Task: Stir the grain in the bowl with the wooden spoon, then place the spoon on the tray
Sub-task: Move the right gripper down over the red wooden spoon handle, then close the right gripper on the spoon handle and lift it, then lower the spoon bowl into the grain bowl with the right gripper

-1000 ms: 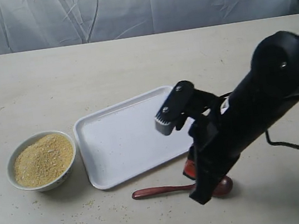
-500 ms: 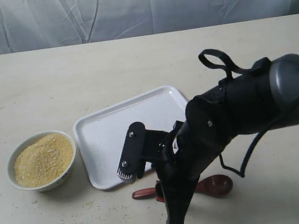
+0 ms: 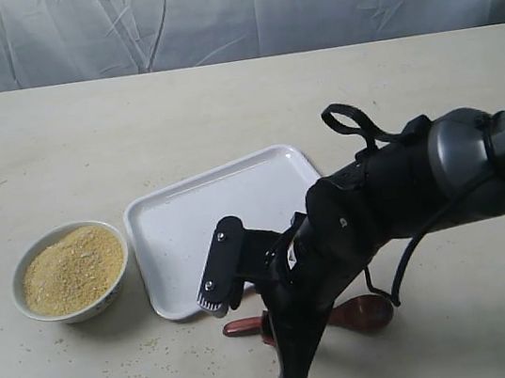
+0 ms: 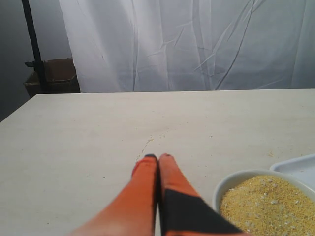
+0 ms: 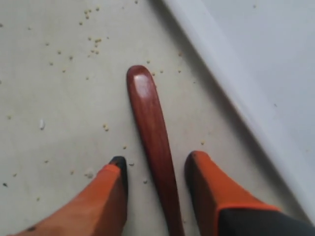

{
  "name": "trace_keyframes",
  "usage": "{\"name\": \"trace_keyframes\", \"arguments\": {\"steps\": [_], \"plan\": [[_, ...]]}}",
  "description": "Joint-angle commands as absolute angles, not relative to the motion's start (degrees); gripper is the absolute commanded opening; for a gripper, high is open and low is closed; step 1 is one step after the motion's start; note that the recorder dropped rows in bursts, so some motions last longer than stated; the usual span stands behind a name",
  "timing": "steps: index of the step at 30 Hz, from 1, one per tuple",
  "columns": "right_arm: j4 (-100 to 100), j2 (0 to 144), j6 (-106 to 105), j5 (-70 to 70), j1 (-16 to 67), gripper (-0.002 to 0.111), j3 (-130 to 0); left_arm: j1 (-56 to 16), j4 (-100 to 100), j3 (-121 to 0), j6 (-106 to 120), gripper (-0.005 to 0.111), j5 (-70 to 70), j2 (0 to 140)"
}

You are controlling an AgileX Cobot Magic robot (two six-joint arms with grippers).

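The right gripper (image 5: 155,164) is straddling the spoon (image 5: 147,113) handle, fingers apart on either side. The left gripper (image 4: 158,158) is hanging with fingers together.

Grain (image 3: 73,270) fills a bowl (image 3: 29,313) on the table's (image 3: 221,108) left. A tray (image 3: 210,219) lies beside it on the right, and a spoon (image 3: 361,313) lies in front of the tray.

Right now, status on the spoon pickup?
Right gripper jaws open, straddling wooden spoon handle, spoon flat on table. Left gripper shut, near bowl. Only stray grain around.
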State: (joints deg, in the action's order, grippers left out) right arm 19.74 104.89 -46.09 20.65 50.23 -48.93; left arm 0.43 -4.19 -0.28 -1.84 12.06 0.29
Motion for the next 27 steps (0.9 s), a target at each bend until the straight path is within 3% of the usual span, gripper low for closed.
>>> {"name": "trace_keyframes", "arguments": {"steps": [1, 5, 6, 16, 19, 22, 27], "plan": [[19.5, 105.1, -46.5, 19.8, 50.3, 0.033, -49.3, 0.5, -4.1, 0.0, -1.9, 0.000, 11.7, 0.0], [16.9, 105.0, -46.5, 20.0, 50.3, 0.003, -49.3, 0.5, -4.1, 0.0, -1.9, 0.000, 11.7, 0.0], [16.8, 104.8, -46.5, 20.3, 50.3, 0.000, -49.3, 0.5, -4.1, 0.0, -1.9, 0.000, 11.7, 0.0], [18.6, 96.1, -35.0, 23.2, 50.3, 0.000, -52.6, 0.5, -4.1, 0.0, -1.9, 0.000, 11.7, 0.0], [28.9, 94.3, -16.5, 14.7, 50.3, 0.000, -60.6, 0.5, -4.1, 0.0, -1.9, 0.000, 11.7, 0.0], [36.8, 97.8, -11.3, 13.1, 50.7, -0.001, -68.6, 0.5, -4.1, 0.0, -1.9, 0.000, 11.7, 0.0], [51.8, 109.9, -1.5, -12.3, 57.6, -0.001, -74.6, 0.5, -4.1, 0.0, -1.9, 0.000, 11.7, 0.0]]}}
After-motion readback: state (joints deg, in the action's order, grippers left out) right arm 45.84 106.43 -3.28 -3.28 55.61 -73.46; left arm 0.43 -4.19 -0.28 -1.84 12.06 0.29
